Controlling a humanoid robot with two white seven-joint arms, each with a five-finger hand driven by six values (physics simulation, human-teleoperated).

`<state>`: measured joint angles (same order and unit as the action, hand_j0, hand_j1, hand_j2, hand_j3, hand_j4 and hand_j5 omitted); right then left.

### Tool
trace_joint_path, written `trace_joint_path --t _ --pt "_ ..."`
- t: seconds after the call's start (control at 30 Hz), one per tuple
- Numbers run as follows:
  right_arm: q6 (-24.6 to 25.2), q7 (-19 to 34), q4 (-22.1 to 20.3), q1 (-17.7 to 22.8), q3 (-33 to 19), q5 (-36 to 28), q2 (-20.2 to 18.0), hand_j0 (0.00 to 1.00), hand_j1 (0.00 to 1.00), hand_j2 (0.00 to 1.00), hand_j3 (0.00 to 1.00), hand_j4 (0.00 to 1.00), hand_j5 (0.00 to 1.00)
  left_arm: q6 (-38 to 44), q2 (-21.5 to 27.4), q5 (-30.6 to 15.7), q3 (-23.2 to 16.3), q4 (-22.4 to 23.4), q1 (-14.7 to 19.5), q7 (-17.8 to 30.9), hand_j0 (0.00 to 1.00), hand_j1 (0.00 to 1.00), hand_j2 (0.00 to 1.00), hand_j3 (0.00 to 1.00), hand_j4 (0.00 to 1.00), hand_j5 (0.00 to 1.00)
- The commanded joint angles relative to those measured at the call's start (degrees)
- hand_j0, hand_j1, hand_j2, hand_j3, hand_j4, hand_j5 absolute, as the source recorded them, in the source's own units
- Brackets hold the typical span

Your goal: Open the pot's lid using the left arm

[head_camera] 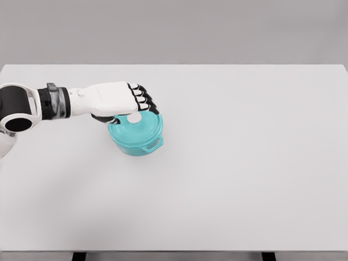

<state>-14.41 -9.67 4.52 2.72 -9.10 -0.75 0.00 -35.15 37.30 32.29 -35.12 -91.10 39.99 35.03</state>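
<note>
While left hand (117,99) covers lid (136,125) of teal pot (138,137), left-centre of worktop (244,163): fingers (142,99) curled, knob grip unconfirmed. Risk: off-centre lift drags pot.

No legible text, labels, brands, numbers or signs anywhere in view.

Simulated test bench: bare white table (244,190), blank grey backdrop.
</note>
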Motion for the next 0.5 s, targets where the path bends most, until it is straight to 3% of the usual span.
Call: trace_joint_path --t 0.0,0.47 --pt "0.0 0.0 0.0 0.0 0.0 0.0 0.0 1.00 1.00 1.00 1.00 1.00 1.00 0.1 0.0 0.0 0.0 0.7 0.0 0.0 0.84 0.84 0.84 0.84 0.84 0.84" --pt "0.0 0.0 0.0 0.0 0.0 0.0 0.0 1.00 1.00 1.00 1.00 1.00 1.00 0.1 -0.4 2.8 0.0 1.6 -0.8 0.0 0.83 0.83 0.83 0.83 0.83 0.83"
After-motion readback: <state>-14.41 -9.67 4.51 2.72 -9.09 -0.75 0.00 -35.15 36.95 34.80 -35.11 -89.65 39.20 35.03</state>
